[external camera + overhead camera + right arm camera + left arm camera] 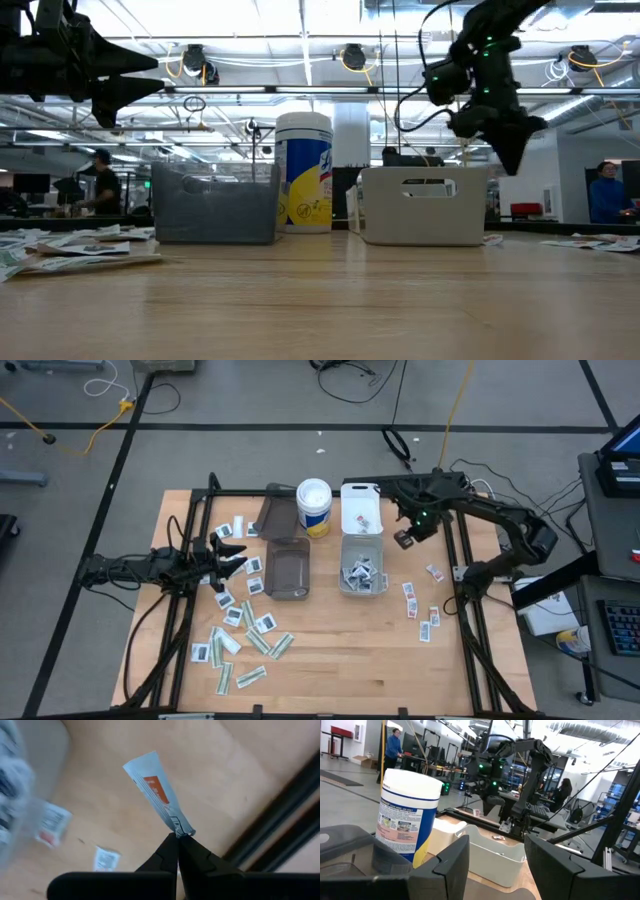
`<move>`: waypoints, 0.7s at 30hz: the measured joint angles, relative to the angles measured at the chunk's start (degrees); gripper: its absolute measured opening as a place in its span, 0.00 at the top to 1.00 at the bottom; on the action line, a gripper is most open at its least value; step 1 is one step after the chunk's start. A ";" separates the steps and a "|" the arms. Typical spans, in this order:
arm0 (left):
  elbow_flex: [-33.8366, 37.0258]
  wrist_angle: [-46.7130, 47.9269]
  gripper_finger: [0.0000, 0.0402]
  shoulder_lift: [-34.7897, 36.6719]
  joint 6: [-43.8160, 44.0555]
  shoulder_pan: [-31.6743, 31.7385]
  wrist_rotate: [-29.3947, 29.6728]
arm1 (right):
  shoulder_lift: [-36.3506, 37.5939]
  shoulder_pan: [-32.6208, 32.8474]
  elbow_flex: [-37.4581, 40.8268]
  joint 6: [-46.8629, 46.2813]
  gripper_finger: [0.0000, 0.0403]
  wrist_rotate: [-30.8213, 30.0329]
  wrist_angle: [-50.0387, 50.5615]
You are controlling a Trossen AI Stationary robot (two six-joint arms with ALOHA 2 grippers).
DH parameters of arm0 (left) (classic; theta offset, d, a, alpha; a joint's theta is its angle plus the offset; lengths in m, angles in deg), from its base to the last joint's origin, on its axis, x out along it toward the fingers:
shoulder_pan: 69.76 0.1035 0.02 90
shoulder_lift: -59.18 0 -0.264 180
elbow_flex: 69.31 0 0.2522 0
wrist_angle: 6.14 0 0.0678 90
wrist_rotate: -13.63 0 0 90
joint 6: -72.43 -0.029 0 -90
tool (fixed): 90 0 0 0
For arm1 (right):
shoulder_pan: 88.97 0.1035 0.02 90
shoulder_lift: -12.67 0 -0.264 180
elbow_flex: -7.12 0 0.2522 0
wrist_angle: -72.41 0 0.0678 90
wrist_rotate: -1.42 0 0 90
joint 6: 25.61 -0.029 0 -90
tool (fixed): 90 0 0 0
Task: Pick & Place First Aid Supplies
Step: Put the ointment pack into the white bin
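A narrow white packet (159, 795) with an orange mark hangs in the air, its long axis running straight out from the right gripper (177, 836), whose fingers are pinched shut on one end of it. It sits above bare table (400, 660) just right of the clear bin (362, 565), which holds more packets. Beyond the bin stands a wipes tub (314, 507), then a smoky bin (287, 568). Left of that, the left gripper (232, 556) hovers half-open, holding nothing, over scattered packets (240, 645).
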 joint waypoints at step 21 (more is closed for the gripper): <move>-0.01 0.00 0.51 0.01 -0.01 0.00 0.00 | -29.53 -0.74 -37.89 2.32 1.00 3.06 1.08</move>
